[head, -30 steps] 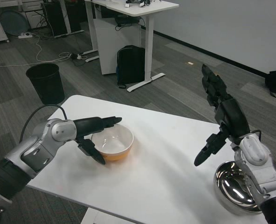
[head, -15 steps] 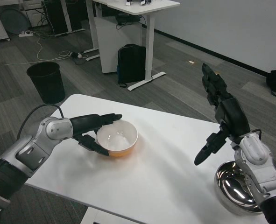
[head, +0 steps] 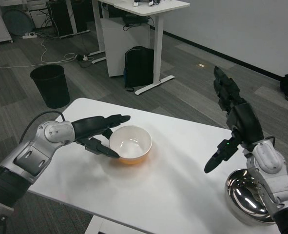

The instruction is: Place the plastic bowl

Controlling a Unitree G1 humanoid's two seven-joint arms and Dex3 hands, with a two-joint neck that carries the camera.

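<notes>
The white surface [head: 168, 180] carries the bowl [head: 130, 145] left of centre, with the left hand [head: 97, 132] at its left side; a steel bowl [head: 246, 197] sits at the right edge, beneath the right hand [head: 234, 122], held spread and empty

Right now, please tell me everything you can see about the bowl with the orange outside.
The bowl is round, white inside and orange outside, and looks like smooth plastic. It stands upright on the white table, left of the middle, and looks empty. The left hand is at its left side: fingers reach along the rim, a lower one by the wall. Whether they press it cannot be told. The right hand and the steel bowl are far from it.
</notes>
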